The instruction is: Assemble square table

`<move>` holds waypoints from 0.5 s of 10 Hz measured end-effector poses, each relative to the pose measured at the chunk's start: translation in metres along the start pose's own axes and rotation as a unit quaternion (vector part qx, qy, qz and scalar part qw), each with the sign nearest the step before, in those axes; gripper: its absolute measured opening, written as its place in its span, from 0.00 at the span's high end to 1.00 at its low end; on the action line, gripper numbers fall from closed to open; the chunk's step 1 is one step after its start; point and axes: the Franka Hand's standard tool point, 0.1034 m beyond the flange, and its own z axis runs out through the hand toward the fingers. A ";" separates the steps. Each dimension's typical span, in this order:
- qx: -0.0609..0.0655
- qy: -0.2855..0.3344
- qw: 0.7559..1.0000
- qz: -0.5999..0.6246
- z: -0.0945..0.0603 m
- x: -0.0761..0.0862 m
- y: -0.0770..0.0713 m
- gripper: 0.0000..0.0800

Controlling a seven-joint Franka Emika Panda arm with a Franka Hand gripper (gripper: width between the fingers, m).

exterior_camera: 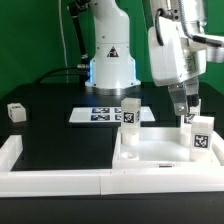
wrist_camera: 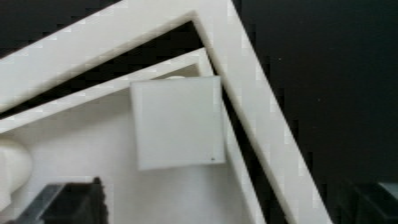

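The black table (exterior_camera: 50, 135) fills the scene, with the Panda arm (exterior_camera: 170, 50) reaching down on the exterior view's right. Long white border rails (exterior_camera: 60, 180) run along the table's near edge and up the exterior view's left side. Inside them, toward the exterior view's right, lies the square tabletop (exterior_camera: 150, 155), its raised rim facing up. The marker board (exterior_camera: 100, 116) lies flat behind it, near the middle of the table. One tagged leg (exterior_camera: 130, 112) stands upright at the tabletop's far left corner, and a second leg (exterior_camera: 201, 137) stands at its right side with its tag facing the camera. A third leg (exterior_camera: 188, 121) is at the far right corner; the wrist view shows it (wrist_camera: 178, 125) only in part, at the left edge. A fourth leg (exterior_camera: 15, 111) sits well apart at the exterior view's far left. The gripper (exterior_camera: 185, 105) hangs over the tabletop, its dark fingers (wrist_camera: 80, 203) spread wide with nothing between them.
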 end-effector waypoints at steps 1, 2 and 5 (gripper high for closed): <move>0.002 0.000 1.000 -0.011 -0.001 0.002 -0.001 0.19; 0.012 -0.001 0.998 -0.069 -0.009 0.022 0.000 0.19; 0.021 -0.002 0.983 -0.183 -0.042 0.065 0.002 0.19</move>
